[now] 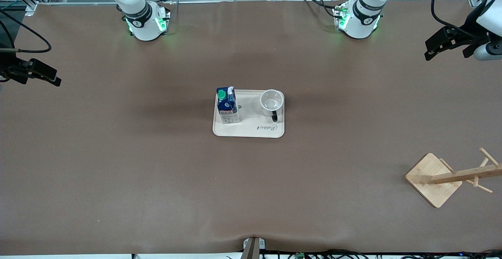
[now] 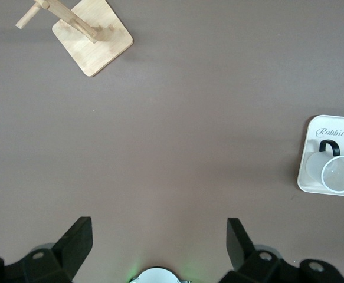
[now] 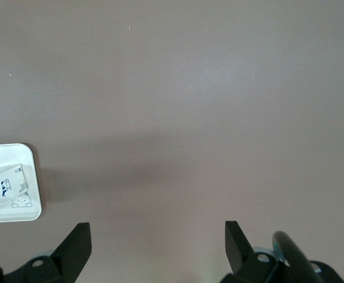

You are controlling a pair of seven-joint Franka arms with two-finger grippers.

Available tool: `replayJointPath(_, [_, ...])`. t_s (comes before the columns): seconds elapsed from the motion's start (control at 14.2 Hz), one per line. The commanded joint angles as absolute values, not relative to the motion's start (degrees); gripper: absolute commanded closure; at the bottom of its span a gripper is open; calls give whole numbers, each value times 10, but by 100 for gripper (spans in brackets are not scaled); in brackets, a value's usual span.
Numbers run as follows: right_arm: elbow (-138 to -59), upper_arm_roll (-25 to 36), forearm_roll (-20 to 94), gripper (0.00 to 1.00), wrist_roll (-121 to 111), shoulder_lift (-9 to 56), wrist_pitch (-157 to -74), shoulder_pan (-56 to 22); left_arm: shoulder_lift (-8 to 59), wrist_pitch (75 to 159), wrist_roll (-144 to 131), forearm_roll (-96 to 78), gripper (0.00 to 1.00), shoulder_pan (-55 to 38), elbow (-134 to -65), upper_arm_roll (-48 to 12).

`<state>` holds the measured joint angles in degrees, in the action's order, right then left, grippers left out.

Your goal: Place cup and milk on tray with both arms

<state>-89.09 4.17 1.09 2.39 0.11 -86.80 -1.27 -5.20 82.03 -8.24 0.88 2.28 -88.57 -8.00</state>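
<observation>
Cup (image 1: 271, 102) & milk (image 1: 227, 105) sit on tray (image 1: 248, 131). Left end effector (image 2: 160, 236) and right end effector (image 3: 158, 236) both released, empty, parked at the bench ends. Only risk imo: a stray arm sweep tipping the tall carton.

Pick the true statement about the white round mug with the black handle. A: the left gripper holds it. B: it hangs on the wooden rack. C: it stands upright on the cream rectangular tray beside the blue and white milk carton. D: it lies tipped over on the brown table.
C: the white round mug stands upright on the cream rectangular tray, beside the blue and white milk carton.
</observation>
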Motion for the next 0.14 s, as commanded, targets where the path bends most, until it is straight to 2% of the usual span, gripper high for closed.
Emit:
replayJointPath(0.0, [-892,46,3,0,18,-5,-867,-18,-54,813,-72,3,0,25,-882,-81])
replayJointPath(0.07, [-892,46,3,0,18,-5,-867,-18,-54,813,-73,4,0,24,-882,-82])
